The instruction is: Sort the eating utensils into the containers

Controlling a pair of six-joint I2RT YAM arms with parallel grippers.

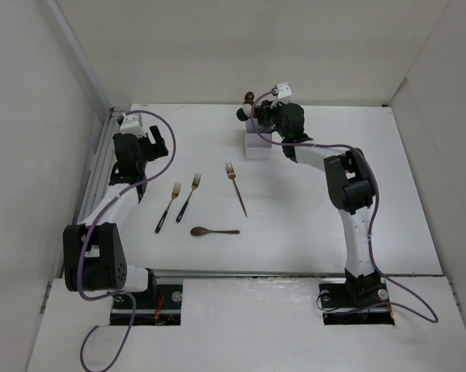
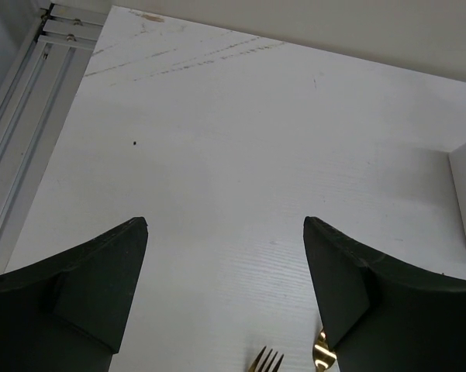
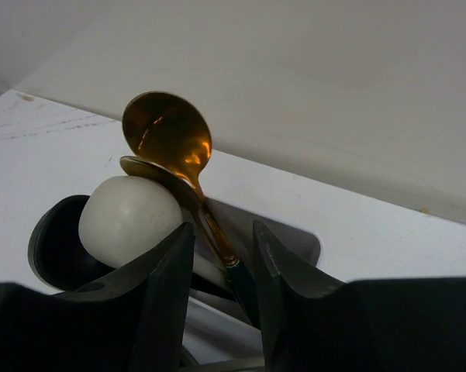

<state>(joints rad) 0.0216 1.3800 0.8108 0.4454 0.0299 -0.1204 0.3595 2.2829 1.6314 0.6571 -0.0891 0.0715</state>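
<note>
Right up against the lens, the right gripper (image 3: 223, 252) has its dark fingers (image 3: 167, 294) drawn close on either side of a gold spoon (image 3: 169, 136), and the slim handle runs down through the narrow gap. A sliver of space shows beside the handle near the tips, so I can't call whether it's truly pinched or only bracketed. That spoon stands nearly upright, bowl up, resting against a second gold bowl (image 3: 151, 169) just beneath it. Tucked in beside them are a pale spoon (image 3: 128, 218), rounded back toward us, and a black spoon (image 3: 53, 244) behind it on the left. They all rise out of the white organizer (image 3: 301, 232), though which compartment is hard to tell from here.

From overhead, the organizer (image 1: 257, 146) sits at the far middle of the table (image 1: 333, 232). The right arm reaches out over it, and spoon heads poke up at its far end.

Over to the left gripper (image 2: 225, 263): fingers (image 2: 85, 287) spread wide, nothing between them, hanging above bare tabletop. Gold fork tines (image 2: 267, 361) and a rounded gold tip (image 2: 321, 353) peek in at the bottom edge.

Loose on the table, well apart from the organizer, the left gold-headed utensil (image 1: 168, 208) and the right gold-headed utensil (image 1: 189, 197) lie side by side, dark handles toward the arms. A copper fork (image 1: 236, 188) lies just to their right. A dark brown spoon (image 1: 215, 231) lies crosswise, nearer the bases.
</note>
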